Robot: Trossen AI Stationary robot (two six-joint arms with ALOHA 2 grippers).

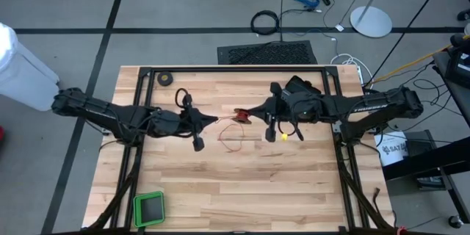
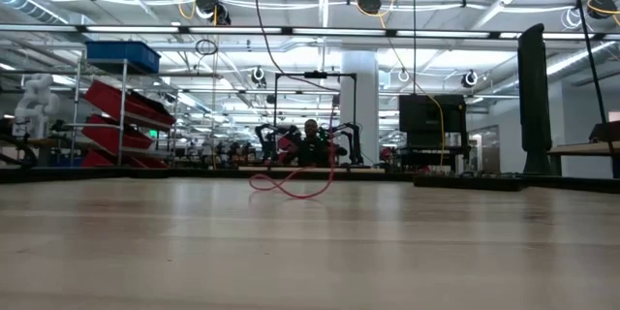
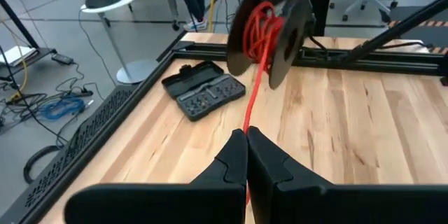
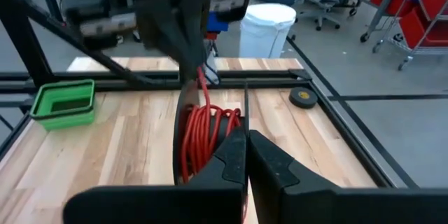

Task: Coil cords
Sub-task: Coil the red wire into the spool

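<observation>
High view: both arms reach in over the middle of the table, their pincers facing each other near the table's centre. Left gripper [image 1: 214, 120] — fingers closed, pinching the red wire [image 1: 233, 141]; in the left wrist view the two dark fingertips [image 3: 246, 155] meet with the wire running up from between them. Right gripper [image 1: 250, 111] — fingers also closed, clamped on the rim of the reel [image 1: 241, 114]; in the right wrist view its tips [image 4: 245, 155] close against the reel's black flange, with red turns of wire wound on the core just beside them.

The reel sits held above the table between the two pincers, just short of the table's centre and toward the far edge. It stands on edge, two black flanges with red wire packed between them. From the reel the wire runs taut to the left pincer. A loose tail of wire lies on the wood a little nearer the front edge, curling in an open loop — the low view shows that loop [image 2: 291, 184] rising off the surface.

Outward from there:
- a black tape roll [image 1: 166, 78] near the far left corner;
- a green tray [image 1: 149, 208] at the front left corner;
- an open black case [image 3: 203, 88] of small bits by the far edge, behind the right arm.
</observation>
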